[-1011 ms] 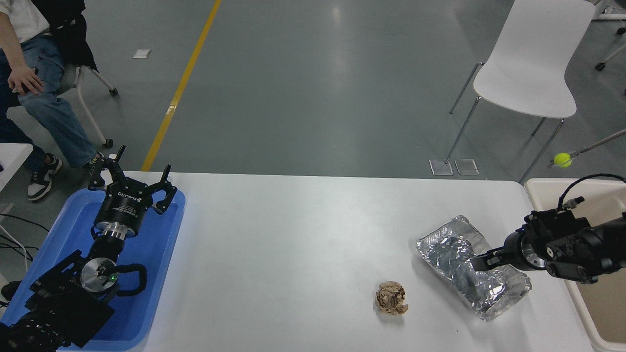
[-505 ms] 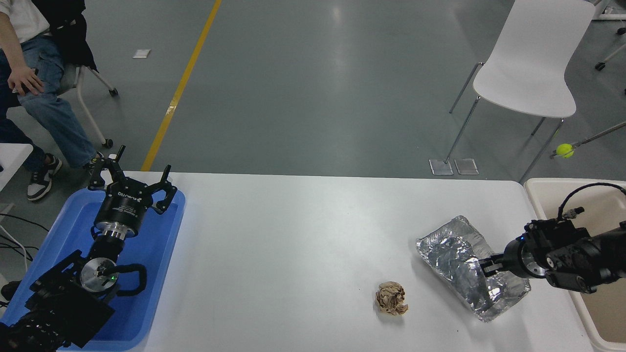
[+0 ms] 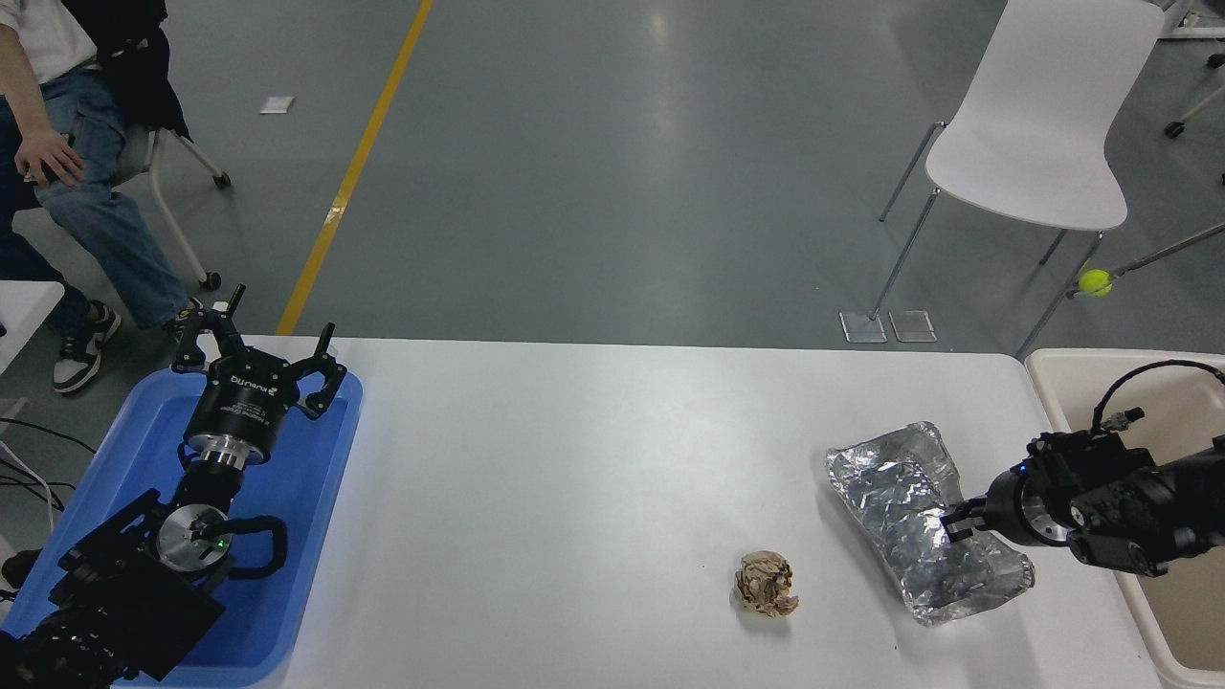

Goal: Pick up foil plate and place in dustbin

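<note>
Right gripper (image 3: 957, 523) sits low over the near-right part of the foil plate (image 3: 919, 522), its black fingertips drawn close together on the crinkled foil around the middle of the plate's right side — it looks pinched on the rim or wall there, though the exact bite is hard to make out. The plate lies on the bench (image 3: 593, 459) at its right end, near the dustbin (image 3: 1053, 378), which stands just off the bench's right edge with the arm reaching across it. A paper ball (image 3: 766, 584) rests apart from the plate, to its left and a little nearer the camera. The step in hand seems to be the grasp itself, the lift not yet made. Next, the plate needs raising clear of the bench and carrying right over the bin's rim — thin foil may buckle or slip, so a firm hold matters. Compared with half a second ago, the plate has turned and shifted: its far end now sits further right and its near end points more toward the camera, and the gripper's fingers have closed in. Left gripper (image 3: 258, 359) is parked, fingers spread, over the blue tray (image 3: 316, 498).
</note>
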You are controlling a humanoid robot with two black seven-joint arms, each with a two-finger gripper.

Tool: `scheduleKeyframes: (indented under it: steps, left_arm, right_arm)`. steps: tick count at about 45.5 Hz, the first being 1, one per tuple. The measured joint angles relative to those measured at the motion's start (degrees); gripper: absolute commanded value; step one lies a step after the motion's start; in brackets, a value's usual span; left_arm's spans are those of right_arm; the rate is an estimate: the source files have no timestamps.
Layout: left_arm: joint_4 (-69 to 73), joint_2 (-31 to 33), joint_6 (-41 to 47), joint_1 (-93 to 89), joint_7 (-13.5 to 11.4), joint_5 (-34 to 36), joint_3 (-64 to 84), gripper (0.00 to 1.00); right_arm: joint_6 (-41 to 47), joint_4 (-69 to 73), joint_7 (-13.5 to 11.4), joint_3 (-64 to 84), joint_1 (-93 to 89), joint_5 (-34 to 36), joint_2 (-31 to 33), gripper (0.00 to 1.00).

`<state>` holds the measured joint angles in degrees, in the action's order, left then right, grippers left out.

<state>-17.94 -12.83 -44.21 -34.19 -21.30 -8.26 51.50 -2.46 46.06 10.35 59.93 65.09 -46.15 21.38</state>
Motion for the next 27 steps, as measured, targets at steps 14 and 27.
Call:
scheduleKeyframes:
  steps: [14,27]
  left_arm:
    - [0.00,0.00,0.00,0.00,0.00,-0.01,0.00,1.00]
    - [-0.03,0.00,0.00,0.00,0.04,-0.02,0.00,1.00]
  right_arm:
    - [1.84,3.30,1.06,-0.09,5.20,0.50,2.30,0.00]
    - [9.63,12.34,2.24,0.01,19.92,0.66,7.54,0.00]
